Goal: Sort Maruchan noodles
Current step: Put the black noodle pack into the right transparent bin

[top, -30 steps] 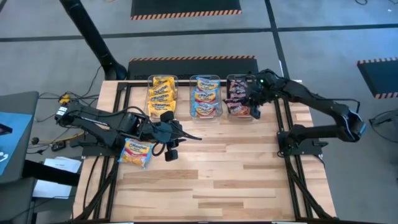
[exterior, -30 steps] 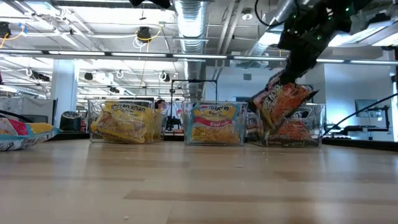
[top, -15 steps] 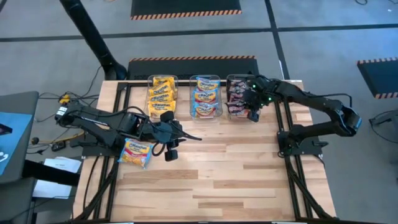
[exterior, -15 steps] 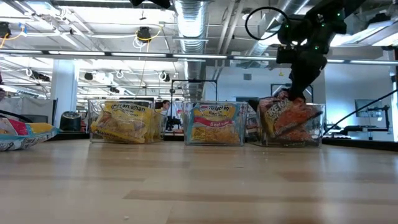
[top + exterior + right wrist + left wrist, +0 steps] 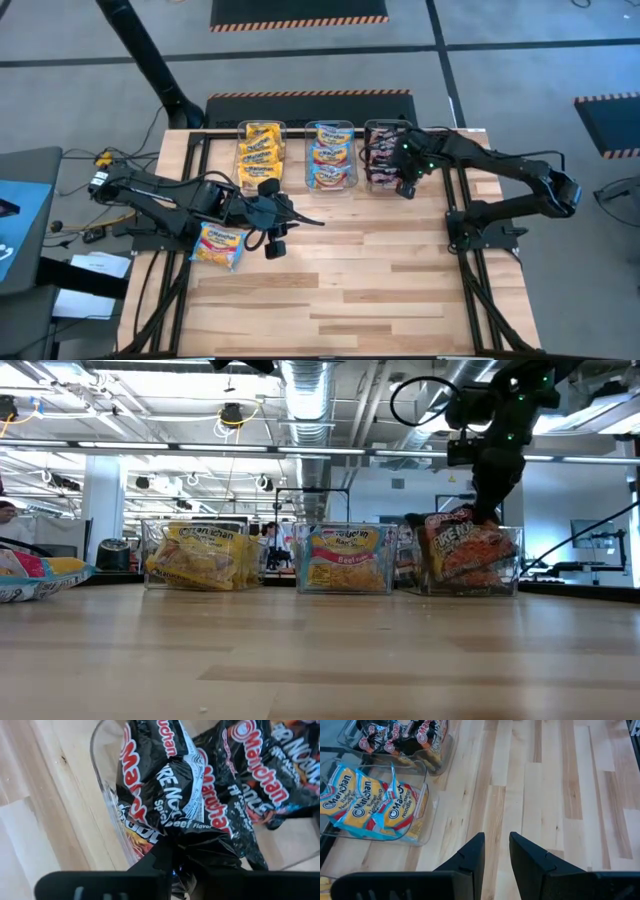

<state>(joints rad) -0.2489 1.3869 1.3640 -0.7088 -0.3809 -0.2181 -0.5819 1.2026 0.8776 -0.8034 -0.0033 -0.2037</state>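
A light wooden tabletop (image 5: pixel 350 280) carries three clear plastic bins in a row along its far edge. The left bin (image 5: pixel 260 152) holds yellow-orange Maruchan packets (image 5: pixel 200 555); the middle bin (image 5: pixel 331 155) holds light blue and yellow packets (image 5: pixel 340 558); the right bin (image 5: pixel 383 155) holds black-red packets (image 5: pixel 395 735). The left arm (image 5: pixel 160 195) is held high over the left side of the tabletop. One loose blue and yellow packet (image 5: pixel 220 245) rests flat on the wood beside that arm, near the left edge and apart from the bins. The left claw (image 5: pixel 495 852) hovers over bare planks in front of the bins, its two dark fingers a narrow gap apart and gripping nothing. The right arm (image 5: pixel 500 170) reaches to the right bin, where the right claw (image 5: pixel 182 862) sits at the near rim, starting to open at the crinkled edge of a black-red packet (image 5: pixel 170 795). This packet (image 5: pixel 468 550) stands nearly upright inside the bin, against the other black-red packets.
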